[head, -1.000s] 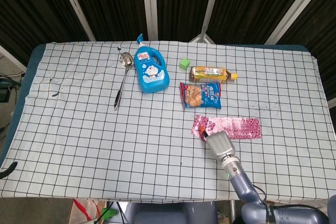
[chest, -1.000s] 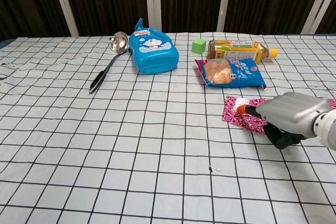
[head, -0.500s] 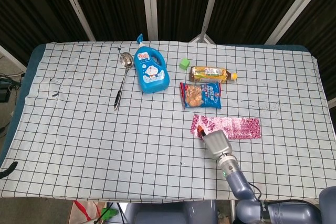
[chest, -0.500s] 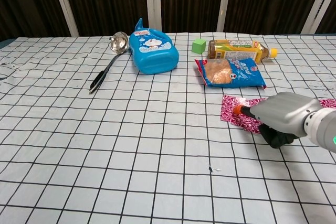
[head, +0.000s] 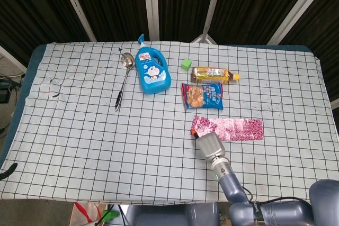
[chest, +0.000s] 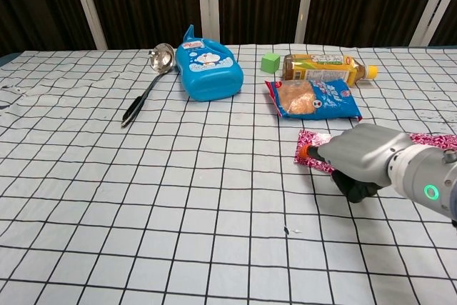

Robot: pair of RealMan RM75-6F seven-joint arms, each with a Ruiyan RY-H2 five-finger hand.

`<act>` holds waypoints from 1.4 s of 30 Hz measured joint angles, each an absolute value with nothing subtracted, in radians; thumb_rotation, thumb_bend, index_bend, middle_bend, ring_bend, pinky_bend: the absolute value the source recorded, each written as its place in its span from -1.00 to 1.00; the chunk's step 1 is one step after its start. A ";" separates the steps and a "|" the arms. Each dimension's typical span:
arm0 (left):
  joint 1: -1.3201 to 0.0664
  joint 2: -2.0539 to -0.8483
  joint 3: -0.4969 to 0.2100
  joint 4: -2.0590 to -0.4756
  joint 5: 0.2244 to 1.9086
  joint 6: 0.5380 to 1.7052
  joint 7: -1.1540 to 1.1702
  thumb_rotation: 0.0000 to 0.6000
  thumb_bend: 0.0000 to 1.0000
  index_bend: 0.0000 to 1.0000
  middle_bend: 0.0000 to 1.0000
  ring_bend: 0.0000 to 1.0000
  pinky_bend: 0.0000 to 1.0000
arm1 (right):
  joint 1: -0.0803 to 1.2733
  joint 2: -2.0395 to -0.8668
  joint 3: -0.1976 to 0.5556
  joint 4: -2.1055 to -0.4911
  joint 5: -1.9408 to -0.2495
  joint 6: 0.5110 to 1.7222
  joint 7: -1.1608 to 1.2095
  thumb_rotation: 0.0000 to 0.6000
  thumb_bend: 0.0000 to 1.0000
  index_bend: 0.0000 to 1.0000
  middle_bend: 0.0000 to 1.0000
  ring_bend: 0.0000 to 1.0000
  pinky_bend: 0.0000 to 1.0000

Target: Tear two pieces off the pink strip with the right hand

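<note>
— What's the setting?

— A table [head: 79, 130] under a white cloth ruled in black squares, with dark slatted panels and pale metal bars behind it.

— Any containers?

— A blue detergent bottle [head: 152, 71] lies on its back near the far edge, and an amber drink bottle [head: 213, 74] lies on its side further right; its liquid looks amber (how full, I cannot tell). A blue snack packet [head: 203, 95] sits just in front of that bottle.

— And the rest?

— A metal ladle [head: 123, 79] lies left of the detergent bottle, and a small green cube [head: 186, 64] sits between the two bottles.

— The pink strip?

— The pink strip [head: 233, 129] lies flat, in front of the snack packet.

— The hands?

— The right hand [chest: 353, 155] rests over the strip's left end, its orange-tipped fingers [chest: 308, 153] touching the foil. Whether it actually grips the strip, I cannot tell; the palm hides that. The left hand shows only at the left edge of the head view.
</note>
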State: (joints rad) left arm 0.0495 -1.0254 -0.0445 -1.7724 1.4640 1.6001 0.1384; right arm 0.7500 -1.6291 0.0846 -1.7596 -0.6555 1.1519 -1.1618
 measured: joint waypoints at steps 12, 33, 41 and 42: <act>0.049 -1.017 -0.046 -1.768 1.459 1.598 0.117 1.00 -0.45 -0.71 -1.00 -1.00 -0.83 | 0.778 -1.644 0.082 -1.756 -0.643 1.193 -1.137 1.00 0.68 -0.82 0.67 0.76 0.42; 0.047 -1.026 -0.046 -1.773 1.457 1.600 0.142 1.00 -0.45 -0.71 -1.00 -1.00 -0.83 | 0.798 -1.632 0.047 -1.724 -0.615 1.182 -1.098 1.00 0.68 -0.80 0.67 0.76 0.42; 0.049 -1.022 -0.045 -1.772 1.459 1.602 0.130 1.00 -0.45 -0.71 -1.00 -1.00 -0.83 | 0.812 -1.663 0.042 -1.717 -0.603 1.185 -1.105 1.00 0.68 -0.80 0.67 0.76 0.42; 0.049 -1.021 -0.045 -1.771 1.459 1.602 0.127 1.00 -0.45 -0.71 -1.00 -1.00 -0.83 | 0.815 -1.669 0.043 -1.716 -0.601 1.186 -1.106 1.00 0.68 -0.80 0.67 0.76 0.42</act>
State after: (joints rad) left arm 0.0490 -1.0212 -0.0449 -1.7714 1.4590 1.6024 0.1271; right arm 0.8146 -1.6689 0.0427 -1.7157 -0.6012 1.1857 -1.1059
